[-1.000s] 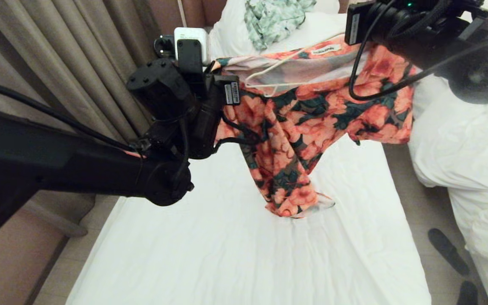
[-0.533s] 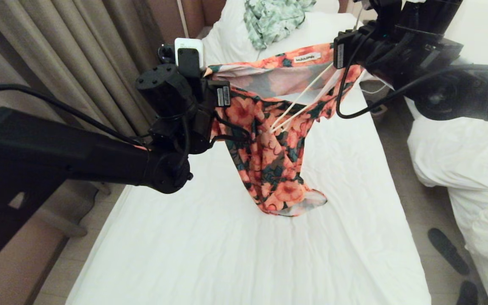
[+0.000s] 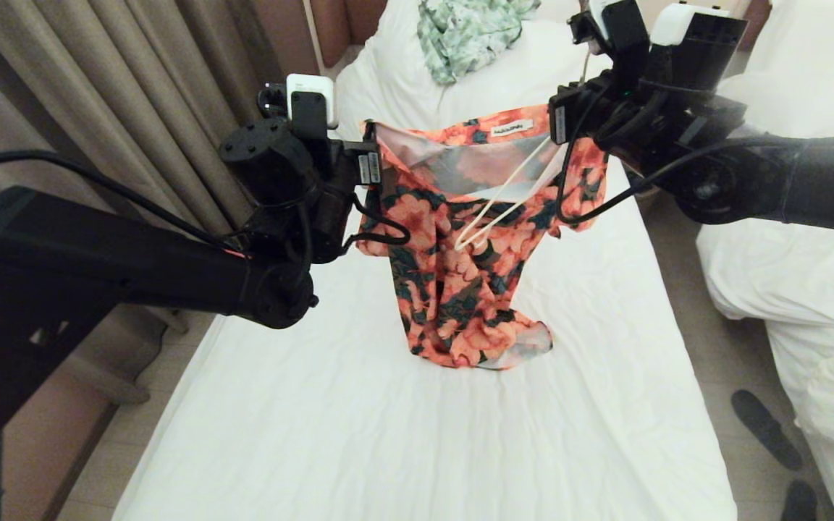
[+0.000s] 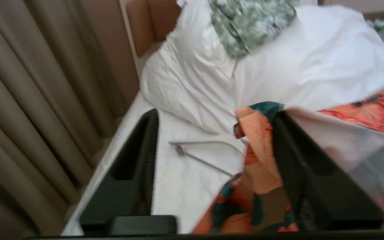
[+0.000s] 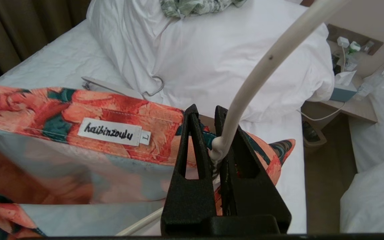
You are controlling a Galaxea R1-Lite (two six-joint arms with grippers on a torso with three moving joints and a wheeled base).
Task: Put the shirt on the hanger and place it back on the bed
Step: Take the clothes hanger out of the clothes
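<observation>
The shirt [image 3: 460, 289], orange flowers on dark green, hangs above the bed [image 3: 388, 434], its lower end resting on the sheet. The cream hanger [image 3: 493, 210] slants inside its open neck, below the white label [image 5: 113, 132]. My right gripper [image 5: 205, 108] is shut on the hanger [image 5: 262, 66] at its twisted neck, at the shirt's right shoulder [image 3: 558, 126]. My left gripper [image 4: 216, 113] stands open; a fold of the shirt [image 4: 262, 160] drapes over one finger [image 4: 298, 166]. In the head view the left gripper [image 3: 373, 155] is at the shirt's left corner.
White pillows [image 3: 402, 65] and a pale green garment [image 3: 468, 29] lie at the bed's head, with a thicker grey-white hanger [image 4: 205, 143] in front of them. Curtains [image 3: 98, 108] close the left side. A second bed [image 3: 786, 239] and slippers [image 3: 764, 427] are at the right.
My left gripper has opened; the shirt corner stays draped on one finger. My right gripper has carried the hanger down and leftward, so the shirt now hangs narrower and bunched.
</observation>
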